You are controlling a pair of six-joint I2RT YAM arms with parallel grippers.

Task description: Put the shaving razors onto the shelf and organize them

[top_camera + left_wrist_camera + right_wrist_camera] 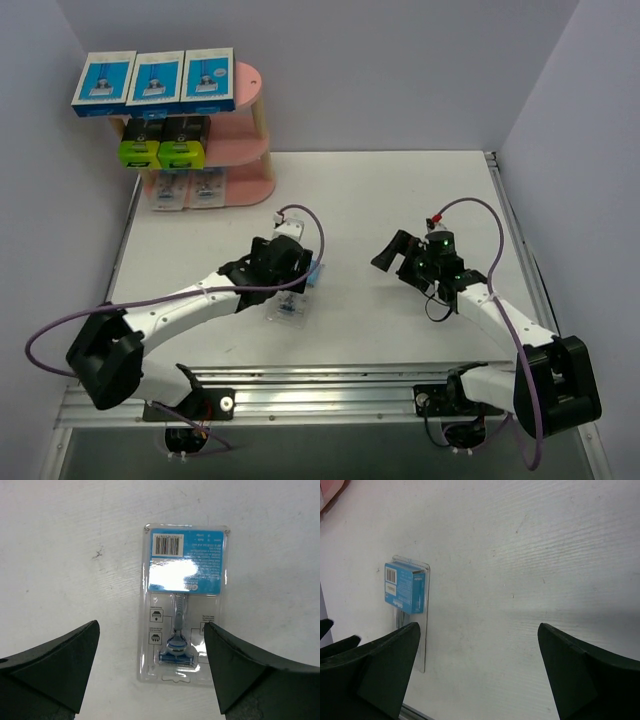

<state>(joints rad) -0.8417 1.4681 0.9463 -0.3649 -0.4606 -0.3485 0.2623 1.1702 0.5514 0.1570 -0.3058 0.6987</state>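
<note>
as i look down through my left wrist, my left gripper (151, 627) stands spread wide, one dark finger to either side of a clear blister pack (186, 570), with nothing clamped between them. the pack lies flat on the white table (400, 200), printed card up, with the barcode at the far end and the blue razor head at the end nearest me. one finger's tip overlaps the pack's edge in that view; i cannot tell whether it touches the plastic or hangs just above it. from overhead, this pack sits near the middle of the table, under my left wrist and well apart from the shelf (240, 152).

my right gripper (479, 627) is spread just as wide and holds nothing. the white tabletop shows between its fingers, and the same pack lies off to one side of them.

the pink shelf stands in the far left corner. three blue-and-white boxes (155, 80) stand side by side on its top board. two black boxes (163, 140) with lime-green ends sit together on the middle board, and more blister packs (188, 188) rest on the bottom board.
</note>
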